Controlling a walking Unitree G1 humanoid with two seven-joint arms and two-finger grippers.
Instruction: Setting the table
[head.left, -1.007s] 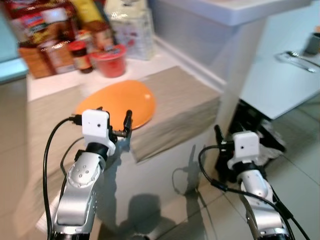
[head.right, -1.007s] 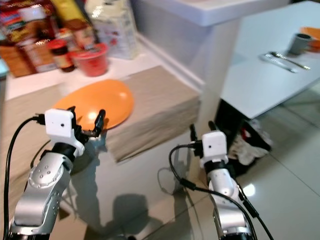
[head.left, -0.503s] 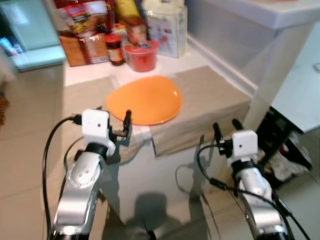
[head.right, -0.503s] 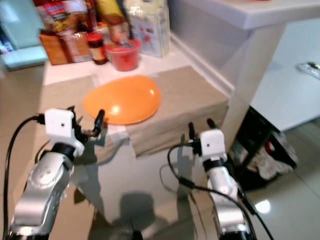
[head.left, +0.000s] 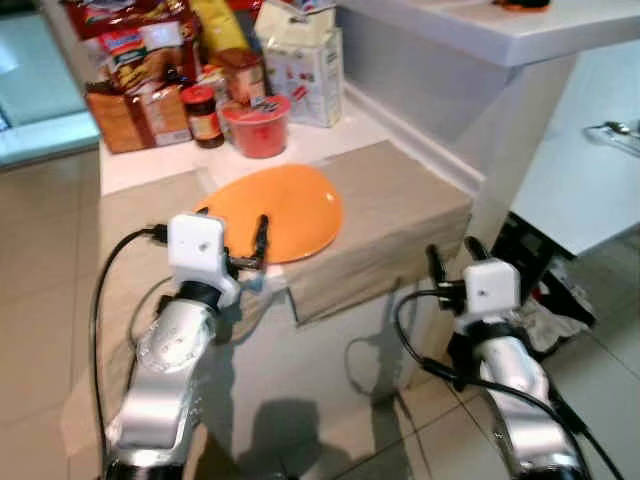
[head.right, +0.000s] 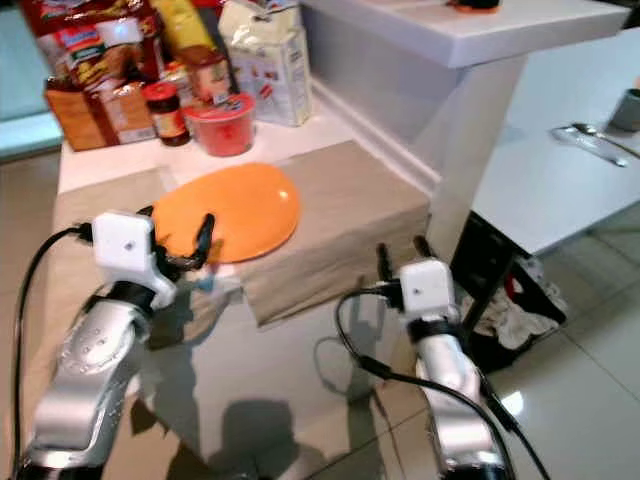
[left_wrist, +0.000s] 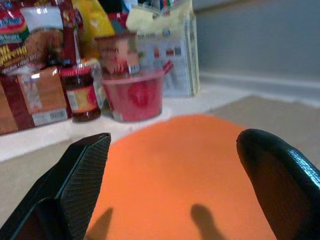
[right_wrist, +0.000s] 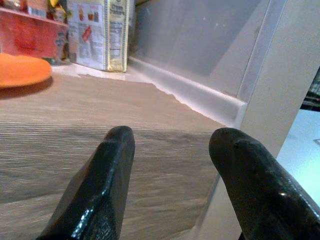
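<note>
An orange plate (head.left: 272, 213) lies on a beige cloth (head.left: 385, 215) that covers a low white counter. My left gripper (head.left: 232, 232) hangs open at the plate's near edge, one finger on each side of the rim, with the plate (left_wrist: 185, 175) close between them in the left wrist view. My right gripper (head.left: 450, 257) stands open in front of the cloth's right corner, at the level of the counter edge, holding nothing. The cloth (right_wrist: 75, 145) stretches away from it in the right wrist view.
Food packets, a dark jar (head.left: 203, 116) and a red tub (head.left: 258, 130) stand at the back of the counter. A white pillar (head.left: 520, 130) rises to the right. Beyond it, a white table (head.right: 560, 170) carries cutlery (head.right: 590, 138) and a grey cup (head.right: 630, 108).
The camera has swung, so the whole scene has shifted. The plate now sits closer to my left gripper, whose fingers reach its near rim. The white table is still in view.
</note>
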